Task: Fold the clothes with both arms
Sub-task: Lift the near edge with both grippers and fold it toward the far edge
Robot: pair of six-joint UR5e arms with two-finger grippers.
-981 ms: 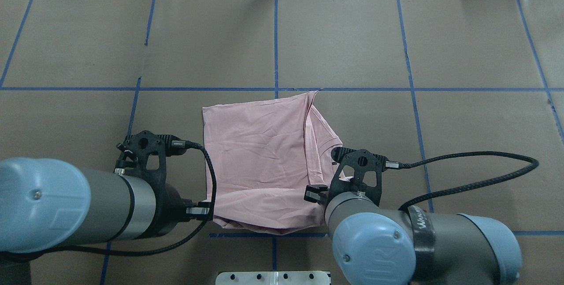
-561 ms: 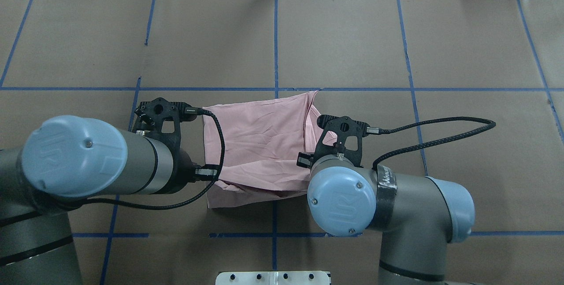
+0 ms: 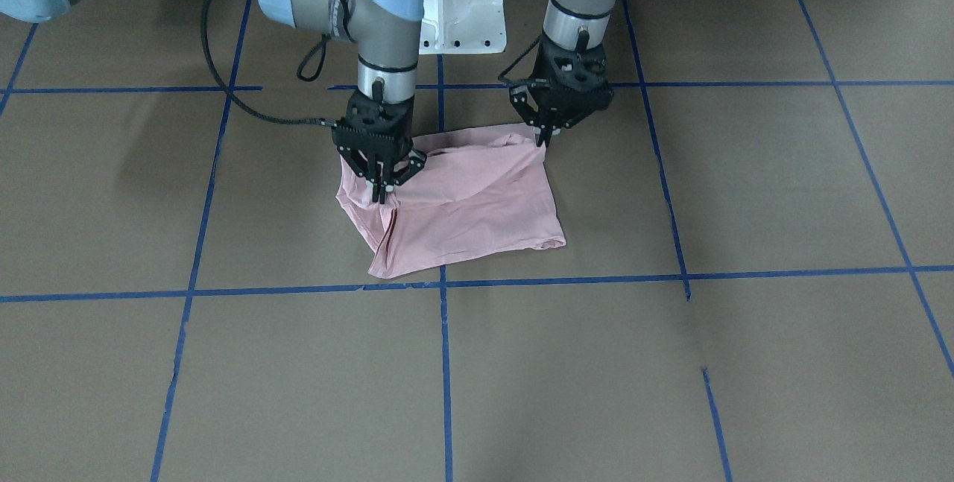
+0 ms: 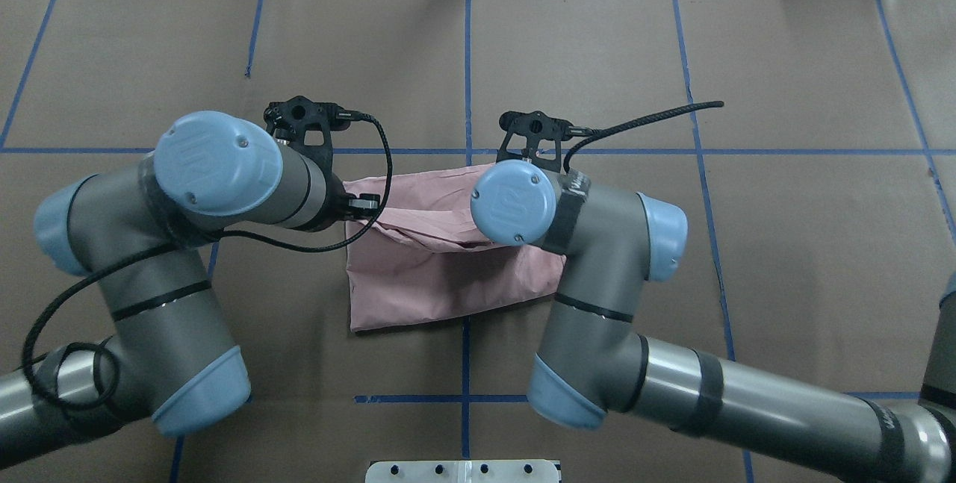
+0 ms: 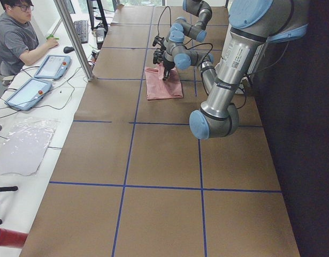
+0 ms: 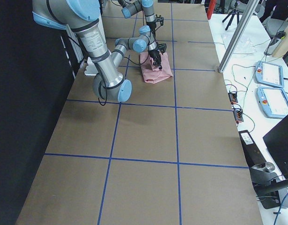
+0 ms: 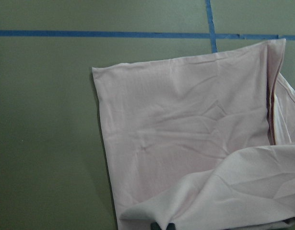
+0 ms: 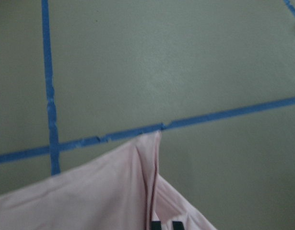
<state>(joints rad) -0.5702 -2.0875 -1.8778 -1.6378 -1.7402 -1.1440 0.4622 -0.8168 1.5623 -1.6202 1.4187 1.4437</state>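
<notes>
The pale pink T-shirt [image 3: 477, 206] lies plain side up on the brown table, partly folded; no print shows. It also shows in the overhead view [image 4: 441, 285]. My left gripper [image 3: 543, 141] is shut on one lifted corner of the shirt's edge. My right gripper [image 3: 381, 195] is shut on the other lifted corner. Both hold that edge a little above the flat layer, so the fabric drapes over itself. In the overhead view only the right gripper is hidden under its own wrist. The left wrist view shows the flat layer [image 7: 185, 134] with the lifted fold at the bottom. The right wrist view shows the shirt's far corner [image 8: 113, 191].
The white pedestal base [image 3: 455, 13] stands between the arms at the robot's side. Blue tape lines [image 4: 582, 151] grid the brown table. A seated operator [image 5: 17, 37], tablets and a metal post [image 5: 73, 37] are beyond the far edge.
Both grippers have moved away from the robot's base, carrying the shirt's near edge over the flat layer. The shirt's visible footprint has grown shorter.
</notes>
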